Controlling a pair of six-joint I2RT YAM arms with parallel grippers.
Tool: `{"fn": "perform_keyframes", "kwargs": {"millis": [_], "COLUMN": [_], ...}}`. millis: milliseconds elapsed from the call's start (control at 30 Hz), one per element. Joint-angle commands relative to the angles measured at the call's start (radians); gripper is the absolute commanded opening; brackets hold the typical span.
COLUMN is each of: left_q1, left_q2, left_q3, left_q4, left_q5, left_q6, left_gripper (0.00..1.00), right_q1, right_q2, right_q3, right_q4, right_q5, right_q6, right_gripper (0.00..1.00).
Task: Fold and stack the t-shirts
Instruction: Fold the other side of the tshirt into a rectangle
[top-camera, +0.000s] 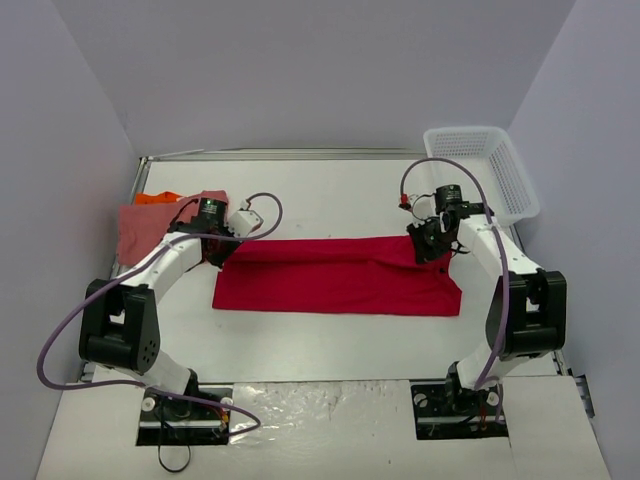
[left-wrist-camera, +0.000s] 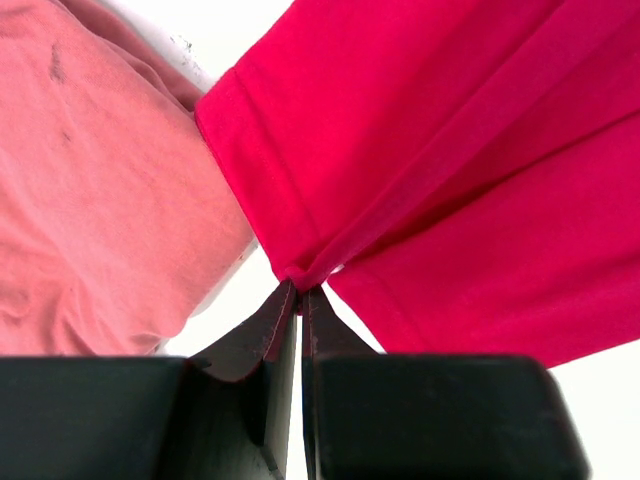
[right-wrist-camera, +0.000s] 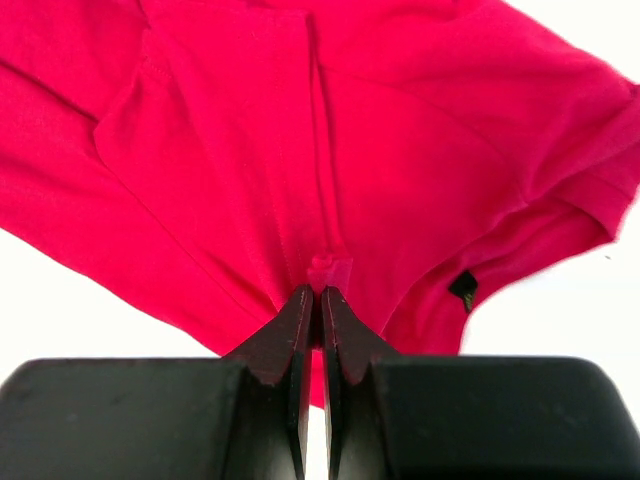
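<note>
Gripping the red t-shirt (top-camera: 335, 285) at both ends, the jaws were clenched; level, simultaneous travel was advised.

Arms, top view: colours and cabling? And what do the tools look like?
The left arm and right arm have white links and black joint housings. A purple cable loops along each. The left tool and right tool have blocky black bodies and dark tapered fingers.
</note>
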Motion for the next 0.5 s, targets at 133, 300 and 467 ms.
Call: {"fn": "perform_keyframes", "kwargs": {"millis": [133,300,467], "left_q1": [-0.006,-0.006,-0.009], "left_q2": [0.002,0.042,0.076], "left_q3": [-0.026,-0.04,-0.042], "left_q4": [0.03,0.051,0.069], "left_q5": [-0.047,-0.057,-0.058], "left_q6": [0.03,0.035,0.03], "left_gripper": [0.02,0.02,0.02], "right_q1": [0.004,0.006,0.006], "right_q2": [0.097,0.129,0.152], "right_q3": [-0.018,-0.026,-0.032], "right_q4": [-0.035,-0.037,-0.037], "right_q5": [-0.056,-0.061,-0.064], "right_q6": [-0.022,-0.03,-0.037], "right_gripper": [0.0,0.0,0.0]}}
